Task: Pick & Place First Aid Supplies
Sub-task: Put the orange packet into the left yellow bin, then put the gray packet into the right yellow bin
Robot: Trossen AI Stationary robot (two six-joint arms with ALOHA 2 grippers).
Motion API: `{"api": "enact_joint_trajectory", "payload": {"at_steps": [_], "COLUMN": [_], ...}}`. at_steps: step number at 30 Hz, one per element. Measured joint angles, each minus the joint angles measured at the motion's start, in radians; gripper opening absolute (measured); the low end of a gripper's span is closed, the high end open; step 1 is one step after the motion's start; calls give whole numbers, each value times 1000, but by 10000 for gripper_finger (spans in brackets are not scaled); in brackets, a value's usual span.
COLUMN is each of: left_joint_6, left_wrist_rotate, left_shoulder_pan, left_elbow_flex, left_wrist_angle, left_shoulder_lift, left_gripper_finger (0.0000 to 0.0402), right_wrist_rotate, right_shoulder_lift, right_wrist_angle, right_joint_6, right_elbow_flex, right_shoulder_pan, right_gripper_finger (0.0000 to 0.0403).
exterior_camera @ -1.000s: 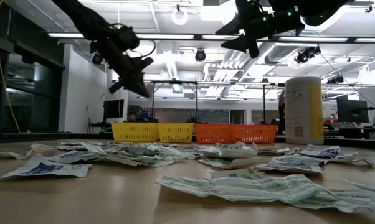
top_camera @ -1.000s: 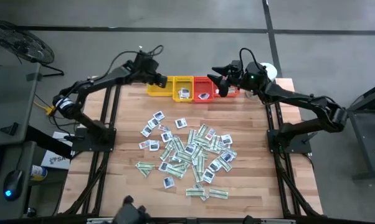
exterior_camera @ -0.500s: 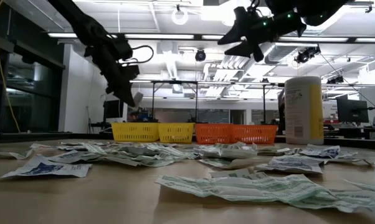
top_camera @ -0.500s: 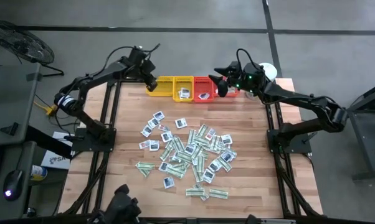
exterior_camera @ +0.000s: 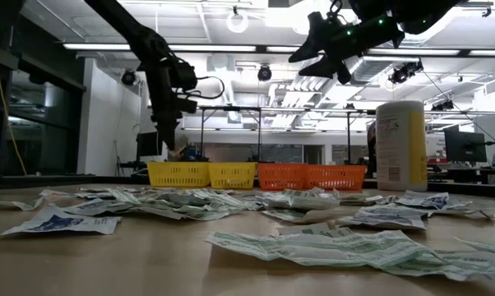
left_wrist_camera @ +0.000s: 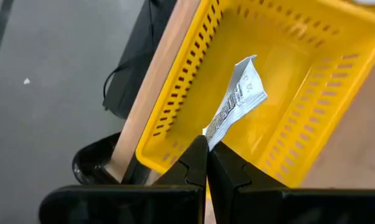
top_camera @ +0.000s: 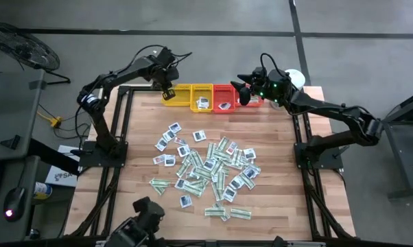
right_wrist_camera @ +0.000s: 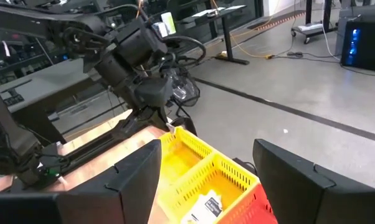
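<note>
Above the yellow tray [left_wrist_camera: 312,93], left gripper [left_wrist_camera: 206,163] pinches a packet [left_wrist_camera: 236,107], its print seemingly illegible.

Around my wooden table [top_camera: 134,206] the floor [top_camera: 213,14] was bare grey concrete, crossed by dark seam lines. A fan [top_camera: 18,44] stood off the far left corner. Across the table, the room behind was an open lab: long fluorescent strips [exterior_camera: 231,47] on the ceiling, a dark glazed partition [exterior_camera: 34,123] at left, desks with monitors [exterior_camera: 464,146] at right.
</note>
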State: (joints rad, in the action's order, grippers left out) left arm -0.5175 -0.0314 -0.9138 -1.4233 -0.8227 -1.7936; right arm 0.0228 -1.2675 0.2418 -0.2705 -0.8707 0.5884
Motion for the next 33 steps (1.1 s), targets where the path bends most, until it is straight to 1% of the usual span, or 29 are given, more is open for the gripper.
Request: {"api": "enact_joint_trajectory", "payload": {"at_steps": [3,7,14,17,22,24,27,30,33], "left_joint_6": [-24,-58,-54,-54,-49,-29,5,56,101], "left_wrist_rotate": [-31,-38,-35,-35,-33,-39,-39,-25,26], "left_shoulder_pan": [11,28,52,58,59,58,57,57,58], "left_elbow_flex": [-39,-71,-81,-81,-81,-81,-101,-160,-219], "left_wrist_angle": [-67,-151,-149,-148,-148,-149,-195,-260,-309], "left_shoulder_lift": [-40,-91,-117,-117,-117,-115,-109,-108,-107], "left_gripper_finger": [0,0,4,27,84,100,110,112,112], "right_wrist_rotate": [0,-2,2,13,21,37,62,87,126], "right_shoulder_lift": [0,0,0,0,0,0,0,0,0], "right_wrist_angle": [-10,-21,-22,-25,-48,-73,-125,-194,-274], "right_joint_6": [-2,-2,-2,-2,-2,-3,-26,-37,-17], "right_elbow_flex": [0,0,0,0,0,0,0,0,0], "right_shoulder_pan": [0,0,0,0,0,0,0,0,0], "right_gripper_finger": [247,247,247,247,247,247,247,247,247]}}
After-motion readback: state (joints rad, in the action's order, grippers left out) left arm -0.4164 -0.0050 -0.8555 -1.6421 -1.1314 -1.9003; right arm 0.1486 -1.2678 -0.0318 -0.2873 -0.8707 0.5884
